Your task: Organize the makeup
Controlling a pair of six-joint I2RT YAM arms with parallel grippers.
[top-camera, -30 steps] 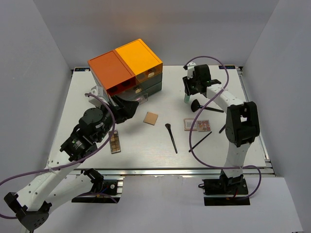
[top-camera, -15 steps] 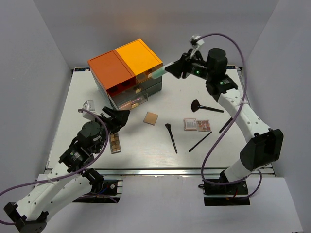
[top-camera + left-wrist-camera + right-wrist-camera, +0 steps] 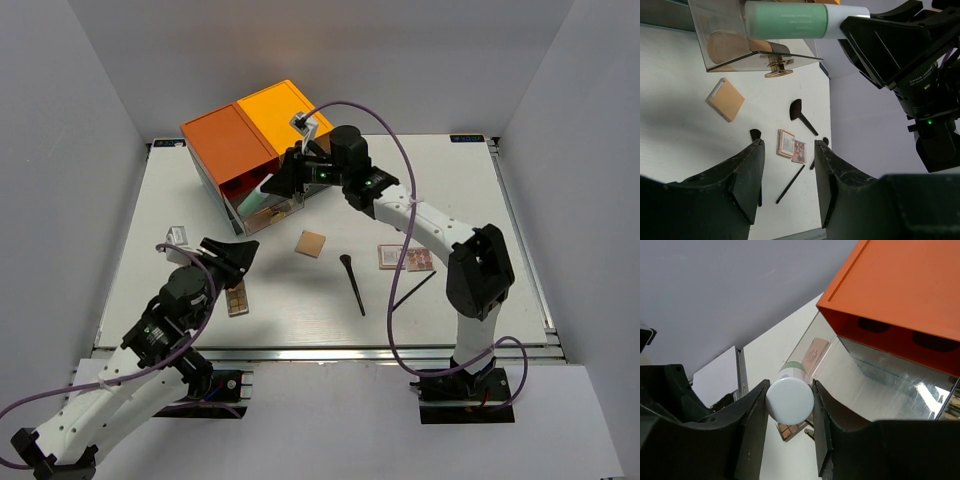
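Right gripper (image 3: pixel 282 182) had swung across from the table's far right side to the drawer box (image 3: pixel 255 130) at the far left, carrying the green-white bottle (image 3: pixel 790 20). Jaws clamped on the bottle near its white cap; it lay level, just above the pulled-out clear drawer (image 3: pixel 730 50), not yet released.

Left gripper (image 3: pixel 787 150) had backed away from the drawer front toward the near left corner. Its jaws had narrowed but stood apart with nothing between them.

Reading: drawer open, one bottle about to be stowed. A beige bottle (image 3: pixel 727 46) already lay inside.

Still out on the table (image 3: pixel 500 250):
- tan compact (image 3: pixel 312 243), mid-table
- pink palette (image 3: pixel 405 258), toward the right
- brown palette (image 3: pixel 237 296), near the left edge
- three thin brushes (image 3: pixel 352 283) (image 3: pixel 412 291)

Hard to make out:
- bottle partly hidden by the gripper from above
- how far it stood above the drawer floor
- fan brush (image 3: pixel 801 114), seen only from the left wrist; the right arm covered it from above
- the brown palette's far end, under the left gripper
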